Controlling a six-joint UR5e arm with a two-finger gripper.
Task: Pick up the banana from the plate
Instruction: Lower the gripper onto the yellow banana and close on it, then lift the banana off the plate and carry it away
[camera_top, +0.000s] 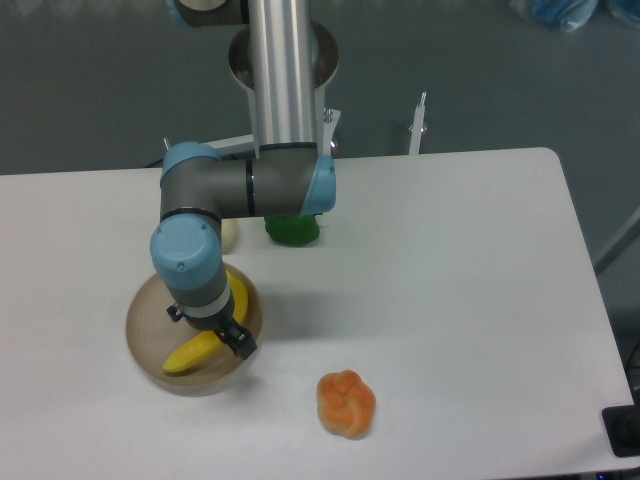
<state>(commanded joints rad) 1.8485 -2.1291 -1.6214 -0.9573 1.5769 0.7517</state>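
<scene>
1. A single fixed camera looks down steeply from above the table's (450, 300) front edge.
2. It faces the far grey floor, framing nearly the whole tabletop at middling range.

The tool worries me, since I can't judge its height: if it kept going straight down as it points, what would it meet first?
Most likely the banana lying on the plate; the tool sits over its middle, though depth is unclear.

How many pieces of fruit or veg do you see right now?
4: curved yellow banana on the round tan plate; lumpy orange pepper front; green item and pale cream piece behind, mostly hidden by the arm.
</scene>
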